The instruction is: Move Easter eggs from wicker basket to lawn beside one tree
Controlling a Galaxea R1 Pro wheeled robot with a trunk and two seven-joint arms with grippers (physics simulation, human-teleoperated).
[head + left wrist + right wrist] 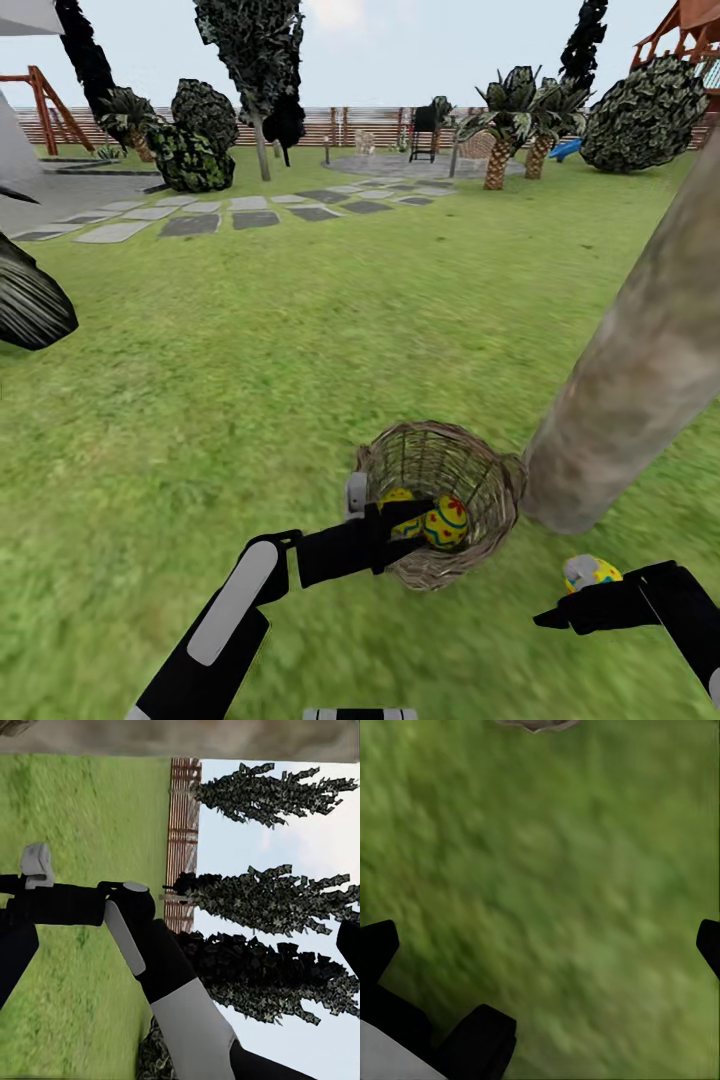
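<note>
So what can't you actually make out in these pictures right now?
- Head view: how many yellow patterned eggs sit in the brown wicker basket; the left gripper covers them.
- Head view: whether the right gripper holds the egg on the grass.
- Head view: the pale tree trunk is cut off above.

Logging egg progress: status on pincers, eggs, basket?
Left pincer at basket rim, by two eggs inside; grip unclear. Right pincer beside third egg on grass by trunk. Nothing blocking.

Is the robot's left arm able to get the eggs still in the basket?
Probably yes: the left tool is at the open basket rim beside two eggs, with nothing covering them.
</note>
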